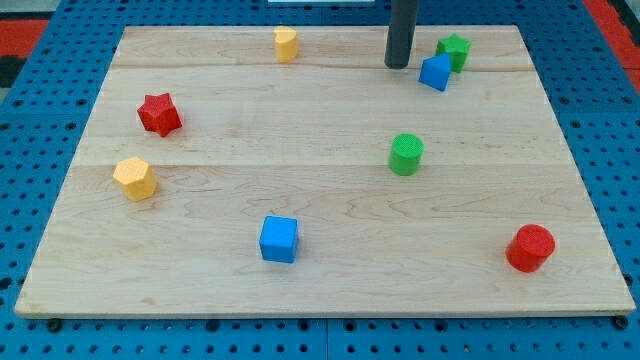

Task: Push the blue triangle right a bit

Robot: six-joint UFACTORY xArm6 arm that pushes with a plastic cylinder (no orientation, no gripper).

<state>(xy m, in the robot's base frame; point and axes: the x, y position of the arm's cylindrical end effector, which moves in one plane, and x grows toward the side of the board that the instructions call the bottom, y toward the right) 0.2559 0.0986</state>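
The blue triangle point(435, 72) lies flat on the wooden board in the upper right of the frame, near the board's far edge. I see it as a small, bright blue wedge, with one corner pointing toward the view's bottom. It sits just to the view's right of my tip point(398, 65), apparently not touching it, and its upper right corner touches or nearly touches the green star point(455, 49).

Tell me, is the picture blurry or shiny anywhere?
Camera view: sharp all over, light even, no glare on the wooden board; blocks cast only faint shadows; my tip sits just left of the blue triangle, the rod's top cut off by the frame.
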